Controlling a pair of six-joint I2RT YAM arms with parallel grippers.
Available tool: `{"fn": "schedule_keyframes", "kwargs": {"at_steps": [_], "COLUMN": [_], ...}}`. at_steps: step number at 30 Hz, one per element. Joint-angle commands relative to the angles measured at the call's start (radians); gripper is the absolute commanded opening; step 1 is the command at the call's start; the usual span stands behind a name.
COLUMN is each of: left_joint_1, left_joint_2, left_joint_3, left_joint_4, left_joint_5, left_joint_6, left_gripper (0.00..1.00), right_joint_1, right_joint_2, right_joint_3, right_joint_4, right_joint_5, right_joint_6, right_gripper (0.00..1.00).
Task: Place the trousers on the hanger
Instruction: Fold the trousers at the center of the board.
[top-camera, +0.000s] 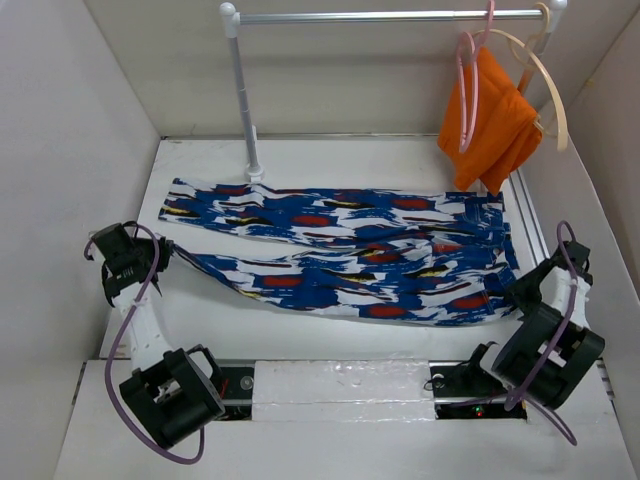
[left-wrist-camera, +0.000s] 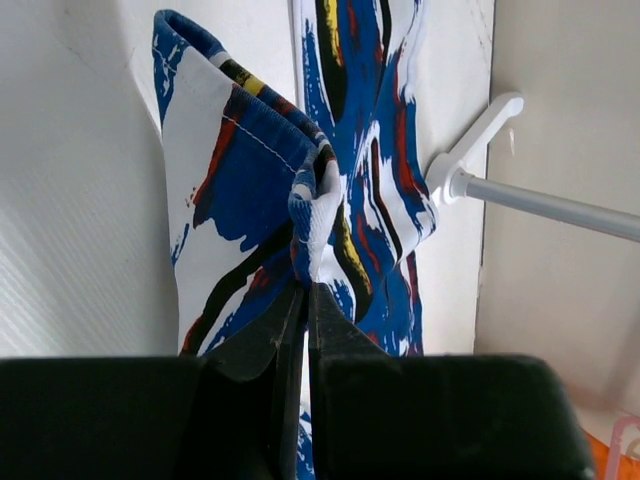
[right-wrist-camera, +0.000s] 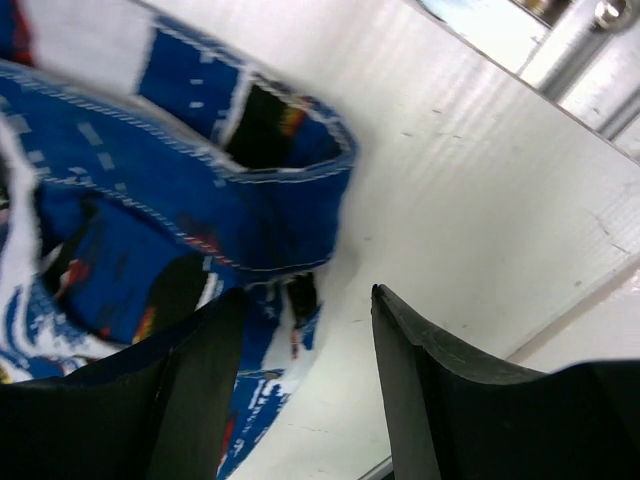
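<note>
Left gripper (left-wrist-camera: 306, 292) clamped on trousers (top-camera: 340, 255) leg hem; right gripper (right-wrist-camera: 305, 350) jaws apart beside the waistband (right-wrist-camera: 250, 190). Risk: right closes on bare desk (right-wrist-camera: 480, 220), leaving waistband ungrasped.

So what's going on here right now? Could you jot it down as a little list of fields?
trousers: spread flat on the table, legs to the left, waist to the right
left arm: jaws shut on a leg hem
right arm: jaws open at the waistband, gripping nothing
pink hanger: hooked on the rail, trousers not yet on it
also on rail: orange cloth, cream hanger
</note>
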Motion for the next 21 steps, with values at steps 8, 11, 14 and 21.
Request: {"fn": "schedule_keyframes", "kwargs": {"at_steps": [8,11,14,21], "left_joint_1": [-0.004,-0.004,-0.004,-0.004], "left_joint_2": [-0.012,-0.015,-0.023,0.036], "left_joint_3": [0.039,0.025,0.016,0.149], "left_joint_4": [0.038,0.043,0.052,-0.006], "left_joint_5": [-0.064,-0.075,-0.075,-0.116], "left_joint_6": [-0.001,0.000,-0.017,-0.018], "left_gripper": [0.00,0.00,0.00,0.00], "right_joint_1": [-0.123,-0.149,-0.172,-0.082], "right_joint_2": [0.154,0.160,0.127,0.001], "right_joint_3": [0.009,0.005,-0.006,0.164], "right_joint_4": [0.188,0.222,0.218,-0.020], "right_joint_5": [-0.042,-0.075,-0.115,-0.108], "right_joint_6": [-0.155,-0.203,-0.224,-0.228], "right_gripper": [0.50,0.26,0.00,0.00]}}
